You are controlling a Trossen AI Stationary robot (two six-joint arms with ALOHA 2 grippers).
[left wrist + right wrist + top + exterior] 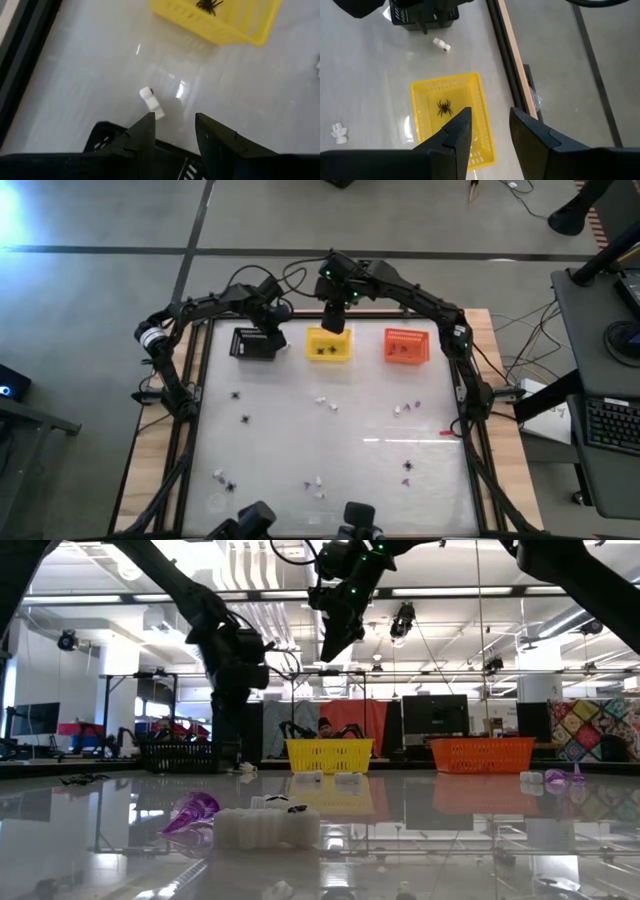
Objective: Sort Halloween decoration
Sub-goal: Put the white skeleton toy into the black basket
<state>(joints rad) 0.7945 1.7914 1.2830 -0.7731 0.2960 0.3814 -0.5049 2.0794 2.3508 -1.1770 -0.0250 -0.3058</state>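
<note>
1. Closest to the low camera, a white bit (265, 827) lies on the table (350, 435) with a purple bit (192, 812) just beside it.
2. Both dark arms reach over the far edge of the table, where three baskets stand in a row: black basket (256, 343), yellow basket (328, 346) and orange basket (406, 347).
3. Left gripper (174, 131) hangs over the black basket; its fingers are apart and hold nothing.
4. Right gripper (487, 129) hangs above the yellow basket, its fingers also apart and empty.
5. Two black spiders lie inside the yellow basket.
6. Another white bit (151, 101) lies on the table between the black and yellow baskets, just beside the black one.
7. More spiders, white bits and purple bits are scattered over the middle of the table and toward its near edge.
</note>
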